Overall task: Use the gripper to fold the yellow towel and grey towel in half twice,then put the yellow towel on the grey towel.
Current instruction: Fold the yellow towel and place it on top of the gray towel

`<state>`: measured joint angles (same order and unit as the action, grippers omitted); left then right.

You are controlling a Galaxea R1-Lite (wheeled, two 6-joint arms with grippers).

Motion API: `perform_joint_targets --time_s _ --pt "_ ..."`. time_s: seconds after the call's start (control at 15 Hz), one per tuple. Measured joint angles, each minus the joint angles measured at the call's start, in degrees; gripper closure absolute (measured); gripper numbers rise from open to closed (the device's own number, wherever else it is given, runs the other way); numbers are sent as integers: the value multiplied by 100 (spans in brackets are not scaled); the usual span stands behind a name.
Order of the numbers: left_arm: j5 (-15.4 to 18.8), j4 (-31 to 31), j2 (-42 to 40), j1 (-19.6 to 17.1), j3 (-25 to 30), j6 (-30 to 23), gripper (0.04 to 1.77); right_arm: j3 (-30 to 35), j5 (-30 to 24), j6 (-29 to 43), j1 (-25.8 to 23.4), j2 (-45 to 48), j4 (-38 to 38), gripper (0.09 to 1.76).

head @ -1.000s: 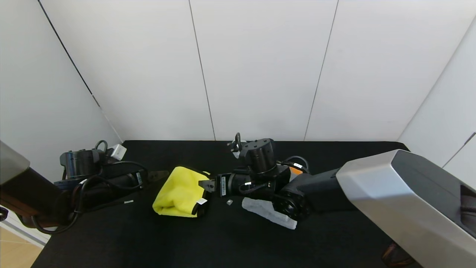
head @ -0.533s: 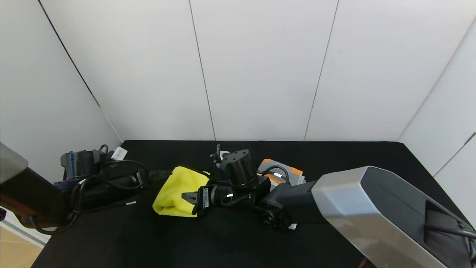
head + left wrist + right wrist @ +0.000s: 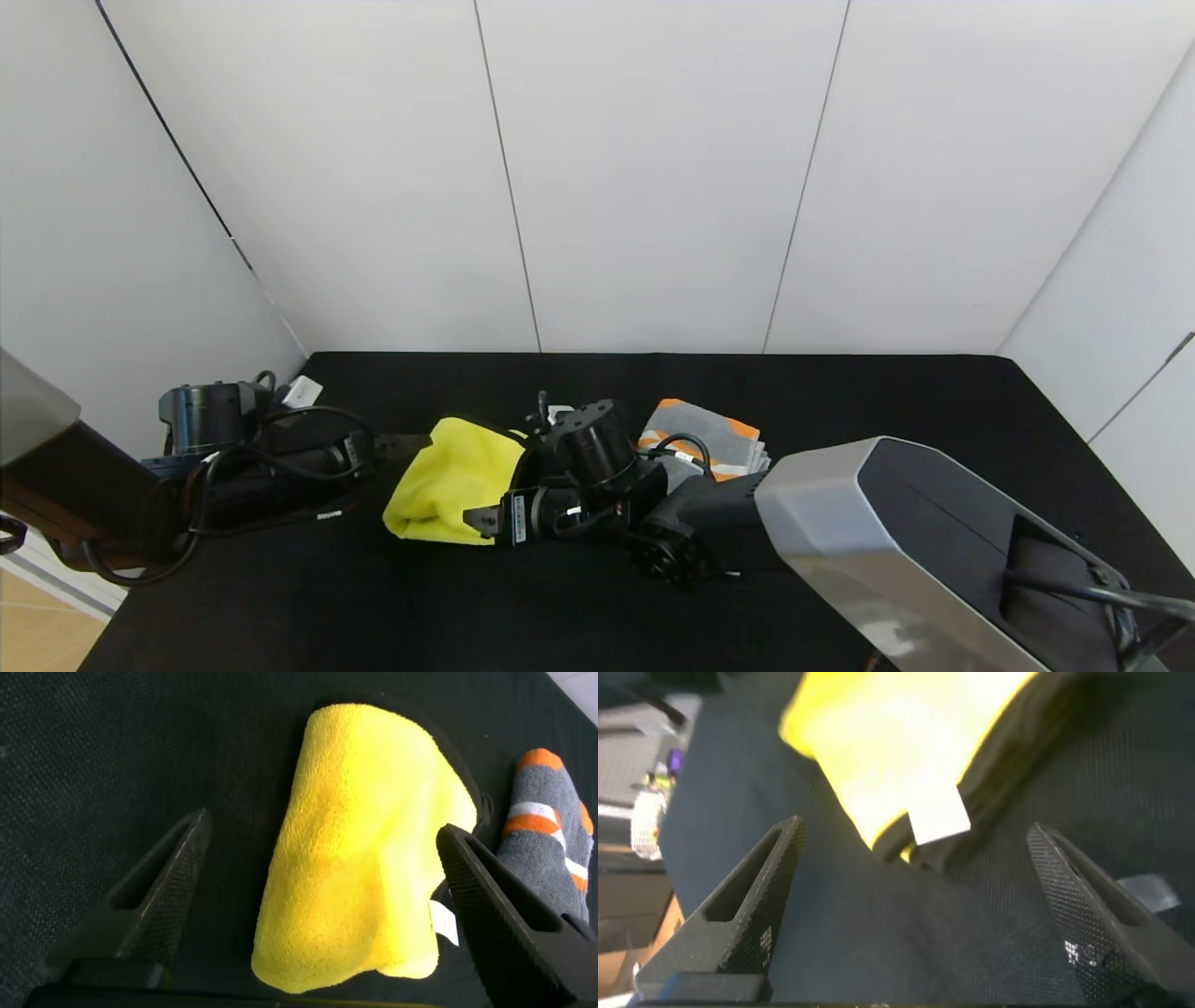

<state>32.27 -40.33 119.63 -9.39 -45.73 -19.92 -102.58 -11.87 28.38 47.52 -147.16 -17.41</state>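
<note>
Yellow towel: the yellow towel [image 3: 455, 483] lies on the black table [image 3: 840, 392], left of centre, bunched into a folded, roughly tapered shape rather than a flat square. Its white tag [image 3: 938, 821] shows at the near right corner.

Long axis: in the head view it runs from the near-left bulge up to the far-right tip. You should treat that as a judgement, as the cloth is rumpled.

Grey towel: the grey towel [image 3: 705, 436] lies just right of the yellow one, stripes visible, partly hidden behind the right arm. The two look near but apart.

Right gripper: the right gripper [image 3: 478, 519] sits low at the yellow towel's near right corner, jaws spread wide, holding nothing. The tag corner lies just ahead, between the fingers in its wrist view.

Left gripper: the left gripper [image 3: 406, 441] is at the towel's far left edge, jaws fully apart, empty. Its wrist view frames the towel between both fingers.

Nearer arm: the right, in my estimate. You would close on the tag corner first.

Containers: none in view; nothing is stacked yet.

Risk: pinching only one layer at that corner could undo the fold.
</note>
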Motion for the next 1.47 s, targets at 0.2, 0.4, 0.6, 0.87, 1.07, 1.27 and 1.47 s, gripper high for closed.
perform_joint_targets --time_s 0.2,0.4,0.6,0.87,1.07,1.27,1.47 --pt "6 -27 -17 -54 -11 0 9 -627 22 4 20 -221 634 14" --pt "118 -29 -37 -84 -13 -6 9 -1046 -48 -2 41 -457 746 14" --pt "119 -68 -55 -117 -13 -4 9 -1130 -201 -5 72 -606 639 14" --pt "122 -154 -63 -122 0 -9 9 -1167 -350 -10 93 -713 525 14" --pt "119 -162 -77 -122 9 -6 9 -1172 -488 -7 123 -769 316 14" --pt "119 -226 -78 -122 24 -6 9 -1173 -491 -10 138 -874 -122 14" --pt "122 -234 -77 -122 26 0 9 -1178 -490 -16 140 -948 -222 14"
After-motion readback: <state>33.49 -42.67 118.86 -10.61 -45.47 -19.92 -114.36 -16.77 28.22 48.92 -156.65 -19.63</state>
